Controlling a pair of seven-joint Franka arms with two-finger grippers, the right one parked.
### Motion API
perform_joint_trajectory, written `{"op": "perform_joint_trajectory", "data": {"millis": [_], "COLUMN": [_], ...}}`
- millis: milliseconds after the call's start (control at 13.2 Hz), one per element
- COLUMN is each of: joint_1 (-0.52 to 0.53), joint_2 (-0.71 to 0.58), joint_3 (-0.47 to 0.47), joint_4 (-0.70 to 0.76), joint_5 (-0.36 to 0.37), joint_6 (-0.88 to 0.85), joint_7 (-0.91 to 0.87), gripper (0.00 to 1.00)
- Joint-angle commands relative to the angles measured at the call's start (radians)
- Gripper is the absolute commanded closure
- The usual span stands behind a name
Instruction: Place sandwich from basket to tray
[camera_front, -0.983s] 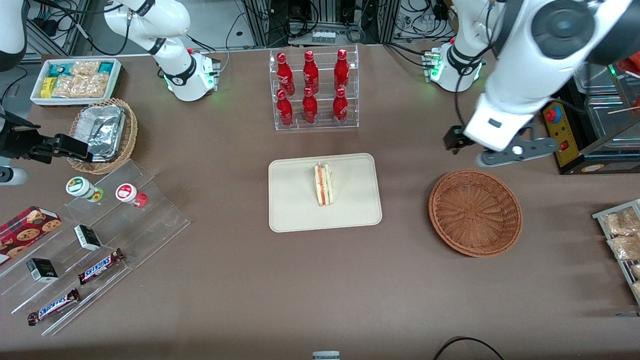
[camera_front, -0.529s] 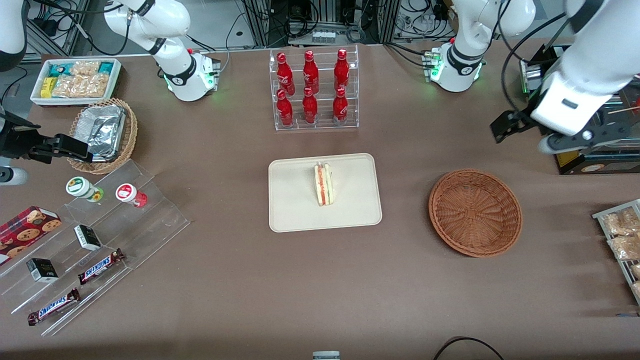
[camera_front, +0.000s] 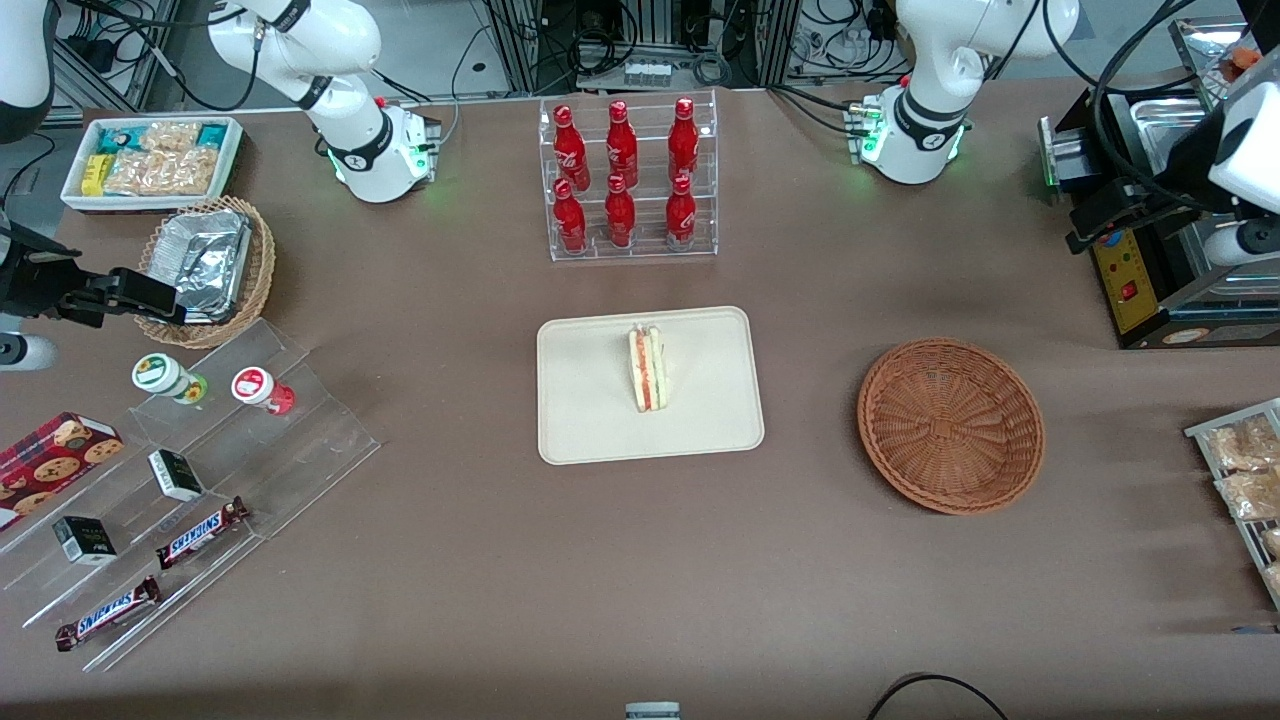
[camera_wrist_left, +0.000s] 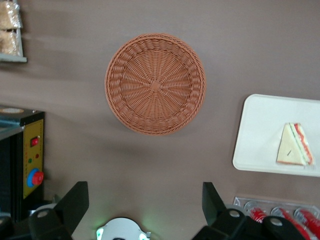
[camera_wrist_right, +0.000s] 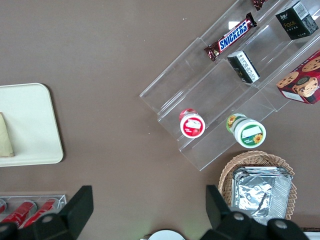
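Note:
The sandwich (camera_front: 647, 367) (camera_wrist_left: 295, 151) stands on its edge on the cream tray (camera_front: 590, 420) (camera_wrist_left: 260, 130), with its red and green filling facing up. The reddish-brown wicker basket (camera_front: 950, 425) (camera_wrist_left: 155, 84) sits beside the tray, toward the working arm's end of the table, and nothing lies in it. My gripper (camera_front: 1240, 242) (camera_wrist_left: 144, 202) hangs high at the working arm's end, above the equipment on the table, well away from the basket. Its fingers (camera_wrist_left: 75, 205) are spread wide and open, with bare table and a white robot base in view between them.
A clear rack of red bottles (camera_front: 625, 180) stands farther from the front camera than the tray. A yellow control box with a red button (camera_front: 1125, 265) (camera_wrist_left: 32, 160) sits below my gripper. A snack rack (camera_front: 1245, 480) and an acrylic shelf with candy bars (camera_front: 200, 470) line the table's ends.
My arm has swung from near the basket out toward the working arm's end of the table. The sandwich, tray and basket have not moved.

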Motion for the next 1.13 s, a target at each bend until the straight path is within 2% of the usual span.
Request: {"op": "perform_joint_trajectory", "data": {"millis": [0,303,454,1059], "joint_1": [0.250,0.276,0.276,0.265], "joint_2": [0.001,0.019,0.038,0.097], "joint_3": [-0.243,-0.257,-0.260,-0.257], "joint_4": [0.001,0.006,0.015,0.096], "joint_5": [-0.013,-0.007,0.018,0.024], "joint_6": [0.012,0.090,0.093,0.085], "joint_7": [0.085,0.073,0.072,0.078], "gripper": [0.00,0.00,0.00,0.00]}}
